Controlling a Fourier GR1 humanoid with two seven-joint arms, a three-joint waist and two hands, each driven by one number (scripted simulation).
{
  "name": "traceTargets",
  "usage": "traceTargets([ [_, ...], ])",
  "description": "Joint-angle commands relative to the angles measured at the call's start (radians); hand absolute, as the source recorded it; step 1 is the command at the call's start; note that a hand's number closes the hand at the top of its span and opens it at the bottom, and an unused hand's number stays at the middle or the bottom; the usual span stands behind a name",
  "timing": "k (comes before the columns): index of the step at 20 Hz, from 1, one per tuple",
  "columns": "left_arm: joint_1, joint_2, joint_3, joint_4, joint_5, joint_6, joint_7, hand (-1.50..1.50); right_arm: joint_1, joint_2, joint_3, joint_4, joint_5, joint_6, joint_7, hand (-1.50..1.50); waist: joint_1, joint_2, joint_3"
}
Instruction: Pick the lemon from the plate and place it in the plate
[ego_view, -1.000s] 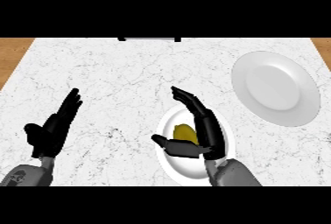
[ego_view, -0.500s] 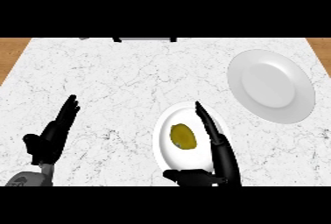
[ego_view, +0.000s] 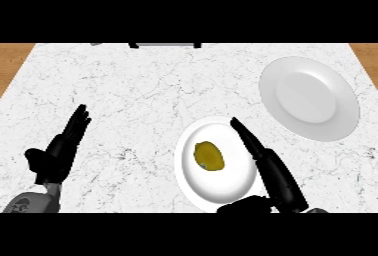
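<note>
A white marble counter (ego_view: 140, 85) with fine grey veining fills nearly the whole view, running from the far edge down to the near one. At both upper corners a strip of brown wood surface shows beyond it, one at the left (ego_view: 13, 60) and one at the right (ego_view: 367, 50). At the far edge, a little left of centre, sits a dark, flat object (ego_view: 165, 45) with a pale top; only a sliver shows, too little to tell what it is.
</note>
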Motion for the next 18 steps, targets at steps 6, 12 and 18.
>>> traceTargets([
  [6,-0.037,-0.01,0.042,0.024,-0.013,-0.042,0.027,0.0,-0.091,0.023,0.003,-0.011,0.04,0.208,0.308,-1.5,0.005,0.004,0.002],
  [12,0.016,-0.025,0.061,-0.02,-0.038,-0.056,0.031,0.0,-0.097,0.043,-0.045,0.084,0.077,0.316,0.304,-1.5,0.009,0.004,0.002],
  [18,0.006,-0.096,0.077,0.035,-0.107,-0.061,-0.02,0.0,-0.104,0.179,-0.09,0.204,0.152,0.39,0.264,-1.5,0.007,0.004,0.002],
])
